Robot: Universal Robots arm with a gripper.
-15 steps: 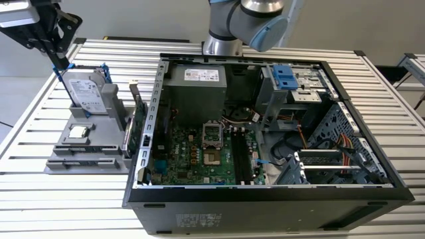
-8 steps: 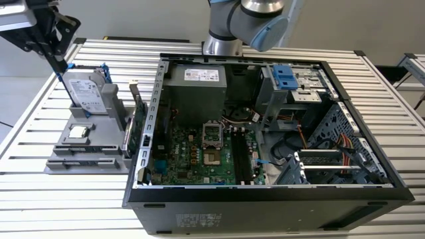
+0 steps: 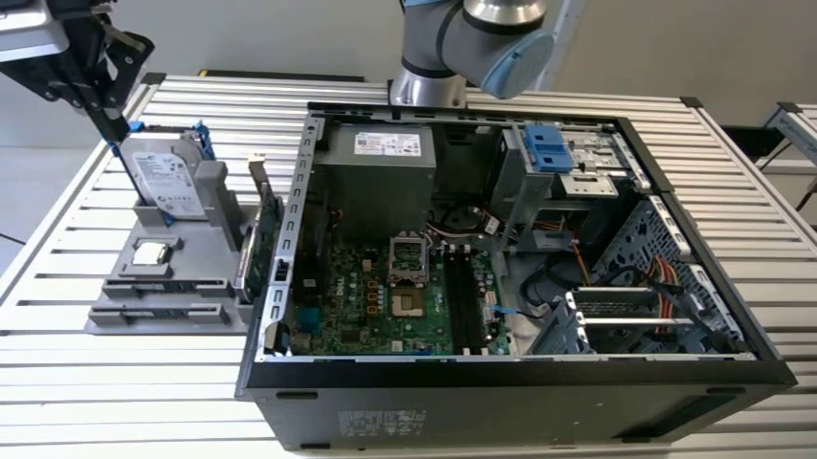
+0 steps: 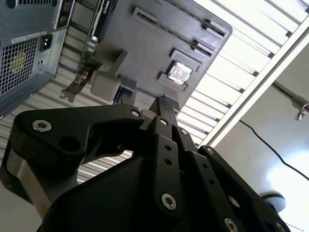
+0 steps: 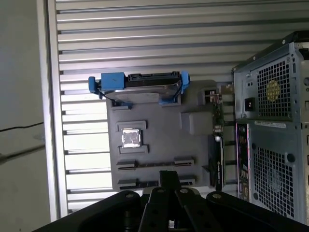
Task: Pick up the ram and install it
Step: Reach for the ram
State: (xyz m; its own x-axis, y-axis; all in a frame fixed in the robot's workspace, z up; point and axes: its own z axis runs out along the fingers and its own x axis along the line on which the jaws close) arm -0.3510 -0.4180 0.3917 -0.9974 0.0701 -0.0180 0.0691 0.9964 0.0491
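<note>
**Gripper's empty, hanging over the parts holder**

Big stuff first. The slatted table [image 3: 753, 172] carries the open PC case [image 3: 511, 411] lying on its side, motherboard [image 3: 370, 296] facing up. On the exterior view's left of it sits the grey parts holder [image 3: 166, 316]. The hard drive [image 3: 166, 177] stands at its end away from that camera. A green card [image 3: 255, 258] stands on the side nearest the case, and a small processor chip [image 3: 151, 253] sits in its pocket.

My gripper [image 4: 161, 121] is up over the hard-drive end of the holder, well apart from the case. Its fingers are pinched together with nothing between them. The holder's two long slots [image 5: 154, 164] look filled with ram to me.

My take: that'll be a grip on a thin edge, so I'd go slow and keep the stick hanging straight. I'd also stay high enough to clear the hard drive, the green card and the case wall. If it twists in the fingers, lining it up with the long black sockets [image 3: 469, 306] on the board gets ugly.
</note>
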